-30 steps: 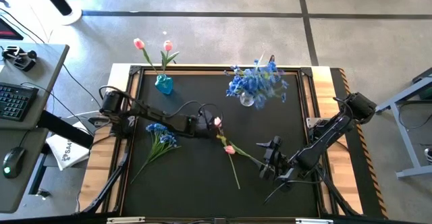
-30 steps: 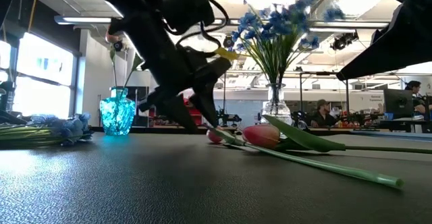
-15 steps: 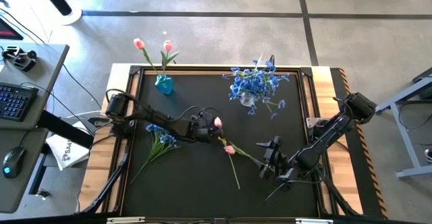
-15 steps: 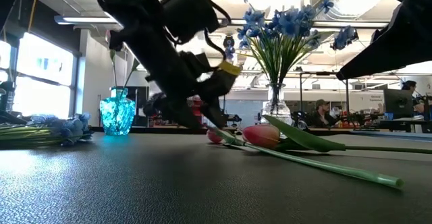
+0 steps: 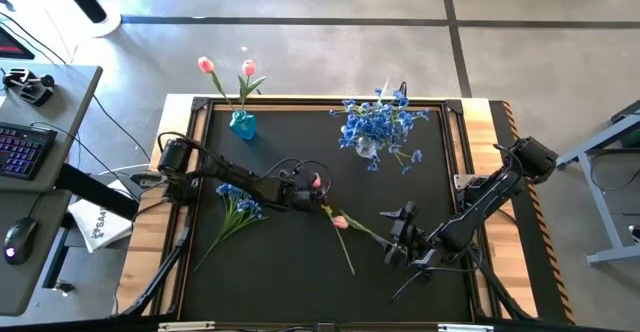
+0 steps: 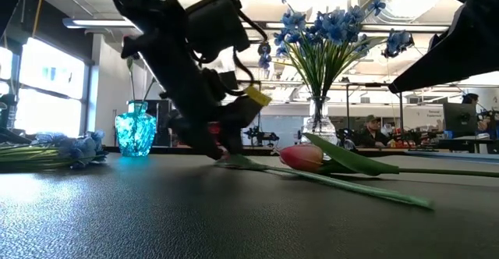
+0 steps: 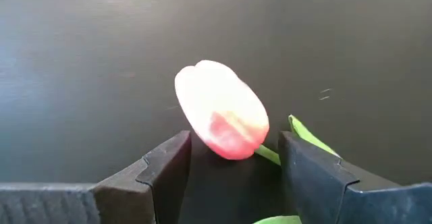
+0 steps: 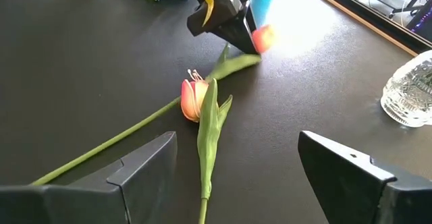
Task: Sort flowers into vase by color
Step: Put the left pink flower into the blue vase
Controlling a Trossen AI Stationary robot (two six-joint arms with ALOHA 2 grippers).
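Observation:
A pink tulip lies on the black mat. My left gripper, open and low over the mat, stands with a finger on either side of the stem just below the head. The long stem runs toward my right gripper, which hovers open near the stem's end. A second pink tulip lies across it. A blue bunch lies on the mat on the left. The teal vase holds two pink tulips, and the clear vase holds blue blossoms. My left gripper comes slanting down from the table's left, its fingers across the tulip's stem right below the head. The stem and a leaf tip lie close to one finger; whether the finger touches them I cannot tell. The tulip rests on the mat.
Both vases stand near the far edge of the mat, the teal one left, the clear one right of centre. The near half of the mat is partly bare. Wooden table borders flank the mat; a desk with keyboard stands off to the left.
My left gripper has sunk closer to the mat over the tulip's neck and edged slightly toward the table's left. The tulip has slid a little that way, its stem end shifting along the mat. The blue blossoms in the clear vase have swayed and spread out.

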